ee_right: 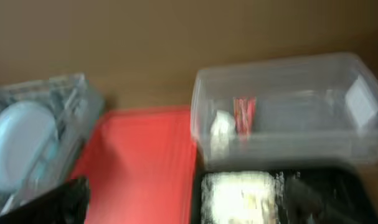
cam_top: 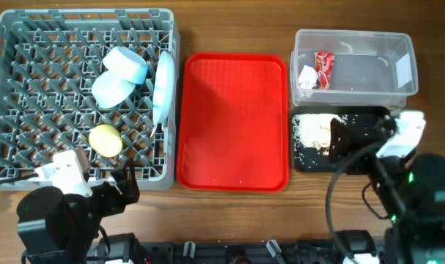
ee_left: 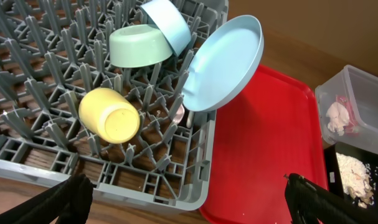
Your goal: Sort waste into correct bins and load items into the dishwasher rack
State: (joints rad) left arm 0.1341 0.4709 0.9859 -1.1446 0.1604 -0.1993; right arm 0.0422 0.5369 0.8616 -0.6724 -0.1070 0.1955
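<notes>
The grey dishwasher rack (cam_top: pixel 9 44) holds two pale bowls (cam_top: pixel 127 66) (cam_top: pixel 111 89), the pale blue plate (cam_top: pixel 162 84) standing on edge, and the yellow cup (cam_top: pixel 105 140) on its side. The clear tub (cam_top: pixel 369 81) holds the red wrapper (cam_top: pixel 324 67) and white paper scrap (cam_top: pixel 308 76). Beige food scraps (cam_top: pixel 312 132) lie in the black tray (cam_top: pixel 365 123). My left gripper (ee_left: pixel 189 211) is open and empty, raised above the rack's near edge. My right gripper (ee_right: pixel 189 205) looks open and empty above the black tray; its view is blurred. Fork and spoon do not show.
The large red serving tray (cam_top: pixel 233 121) lies between the rack and the bins with nothing on it. The clear tub stands behind the black tray at the right. Wooden table shows along the front edge, where both arm bases sit.
</notes>
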